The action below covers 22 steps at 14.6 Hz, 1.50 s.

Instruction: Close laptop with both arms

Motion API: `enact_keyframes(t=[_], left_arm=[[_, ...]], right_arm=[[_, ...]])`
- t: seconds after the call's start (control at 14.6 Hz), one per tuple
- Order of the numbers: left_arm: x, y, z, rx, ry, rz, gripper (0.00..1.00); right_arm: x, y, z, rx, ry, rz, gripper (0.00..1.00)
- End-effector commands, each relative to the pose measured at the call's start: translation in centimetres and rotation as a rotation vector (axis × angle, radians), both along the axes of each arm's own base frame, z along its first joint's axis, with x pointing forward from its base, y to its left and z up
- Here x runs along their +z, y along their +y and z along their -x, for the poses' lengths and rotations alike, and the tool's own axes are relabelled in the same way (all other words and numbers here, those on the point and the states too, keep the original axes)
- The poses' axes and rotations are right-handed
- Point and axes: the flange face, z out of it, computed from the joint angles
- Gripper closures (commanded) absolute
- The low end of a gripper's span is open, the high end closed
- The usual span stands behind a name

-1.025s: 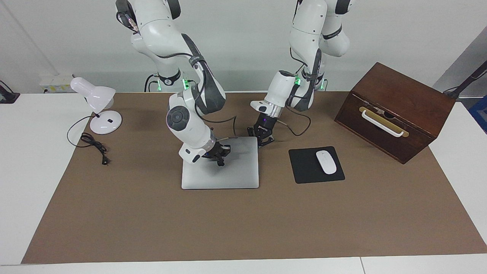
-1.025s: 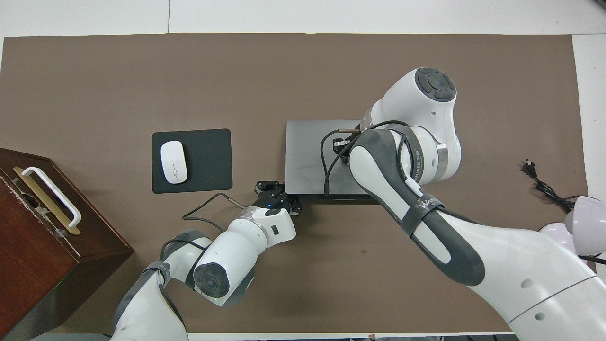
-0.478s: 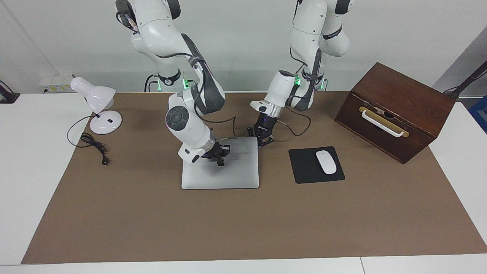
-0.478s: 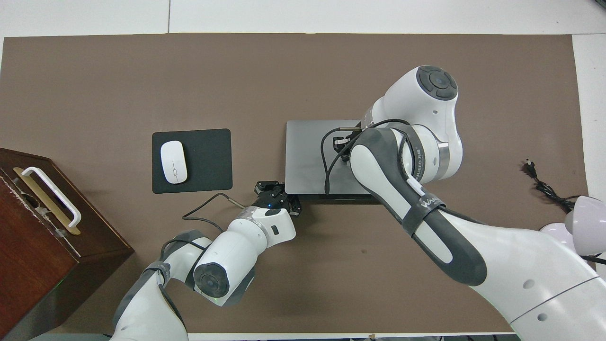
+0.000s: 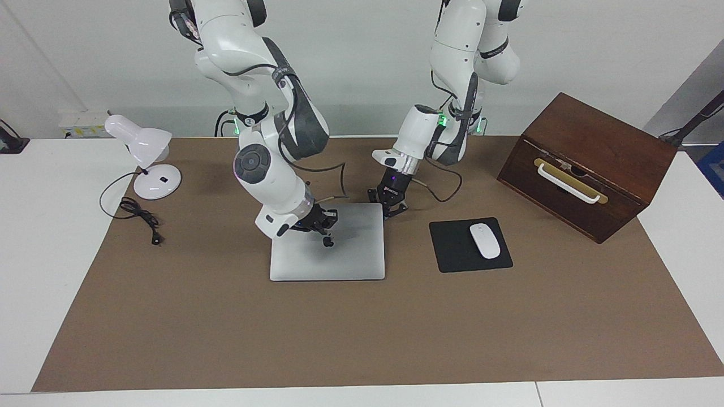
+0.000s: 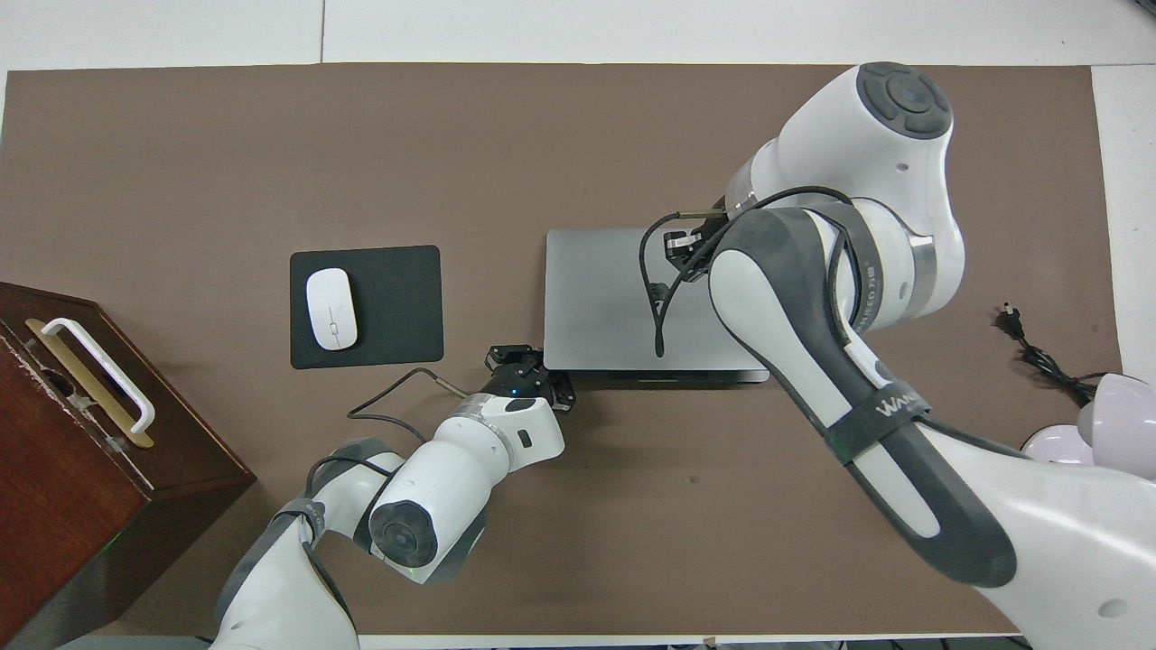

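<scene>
The silver-grey laptop (image 5: 339, 260) lies shut and flat on the brown mat, with its dark logo (image 5: 327, 242) showing on the lid. It also shows in the overhead view (image 6: 596, 307). My right gripper (image 5: 321, 219) hangs a little above the lid, over the half farther from the robots, and is apart from it; it also shows in the overhead view (image 6: 682, 248). My left gripper (image 5: 389, 204) is low at the laptop's corner nearest the robots, toward the left arm's end; it also shows in the overhead view (image 6: 528, 366).
A black mouse pad (image 5: 452, 249) with a white mouse (image 5: 485, 241) lies beside the laptop toward the left arm's end. A dark wooden box (image 5: 588, 164) with a white handle stands past it. A white desk lamp (image 5: 144, 152) and its cable (image 5: 138, 215) are at the right arm's end.
My right gripper has risen off the lid, uncovering the logo. The laptop and my left arm have not moved.
</scene>
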Motion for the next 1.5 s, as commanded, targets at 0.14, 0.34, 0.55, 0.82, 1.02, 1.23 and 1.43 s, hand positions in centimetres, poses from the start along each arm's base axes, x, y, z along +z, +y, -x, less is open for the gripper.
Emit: enact_keyframes(t=[0.14, 0.34, 0.55, 0.82, 1.02, 1.23, 1.43], left_arm=[[-0.7, -0.3, 0.4, 0.024, 0.015, 0.018, 1.00], [0.6, 0.0, 0.6, 0.038, 0.016, 0.036, 1.00], [2.1, 0.2, 0.8, 0.045, 0.050, 0.024, 1.00], [4.7, 0.6, 1.3, 0.034, 0.098, -0.013, 1.00], [4.9, 1.2, 3.2, 0.003, 0.114, -0.038, 1.00], [6.0, 1.1, 5.6, -0.029, 0.185, -0.086, 1.00], [8.3, 1.7, 6.6, -0.041, 0.288, -0.160, 1.00]], right_arm=[[6.7, -2.4, 2.8, 0.042, -0.044, 0.125, 0.73], [9.3, -5.8, 3.6, 0.010, -0.033, 0.131, 0.10], [10.9, -8.4, 4.5, -0.015, -0.001, 0.151, 0.00], [10.9, -11.1, 4.5, -0.057, 0.020, 0.152, 0.00], [10.8, -12.1, 4.2, -0.083, 0.022, 0.137, 0.00], [10.8, -12.1, 4.2, -0.082, 0.024, 0.137, 0.00], [10.6, -12.5, 3.9, -0.090, 0.025, 0.137, 0.00]])
